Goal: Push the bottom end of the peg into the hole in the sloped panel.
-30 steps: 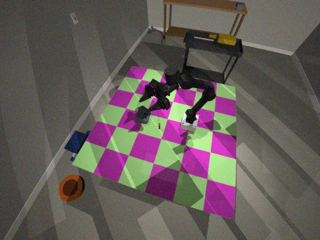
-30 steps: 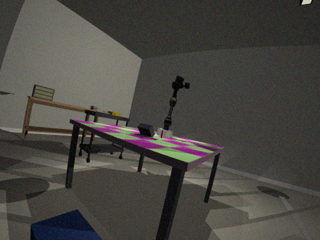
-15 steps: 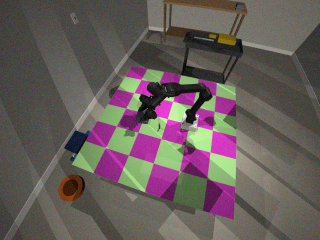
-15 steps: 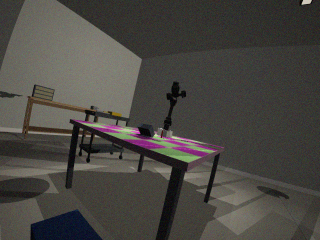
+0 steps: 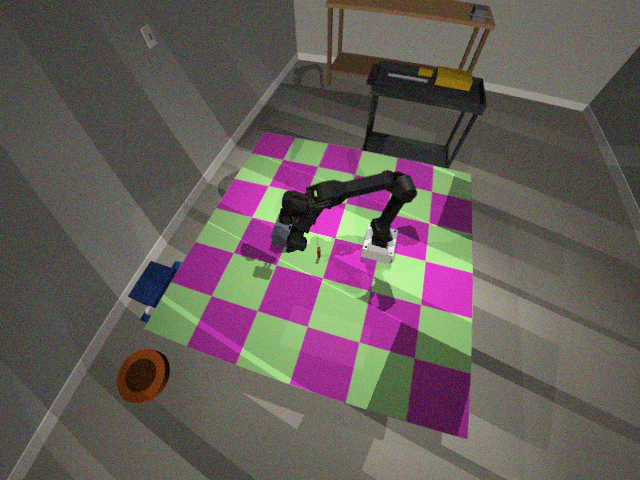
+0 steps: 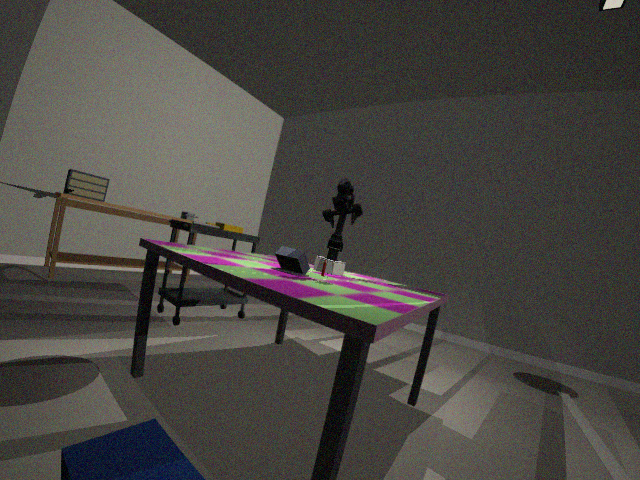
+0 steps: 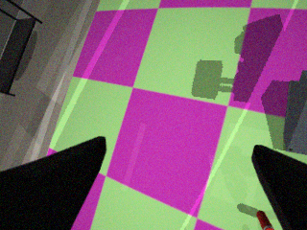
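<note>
A small red peg [image 5: 318,252] [image 6: 324,268] [image 7: 263,220] stands upright on the checkered table, between the sloped block and the arm's white base. In the wrist view it is at the bottom right, partly cut off by the frame edge. The dark grey-blue block with the sloped panel [image 5: 280,233] [image 6: 291,260] [image 7: 299,122] is partly behind the arm in the top view and at the right edge of the wrist view. Its hole cannot be made out. My gripper [image 6: 342,222] [image 7: 177,148] is open and empty, high above the table, with the peg off towards its right finger.
The arm's white base [image 5: 377,251] stands on the magenta and green table [image 5: 330,361] [image 6: 292,289]. Off the table are a dark cart [image 5: 408,98] with yellow items, a wooden bench [image 5: 408,9], a blue object [image 5: 151,283] and an orange ring-shaped object [image 5: 124,381].
</note>
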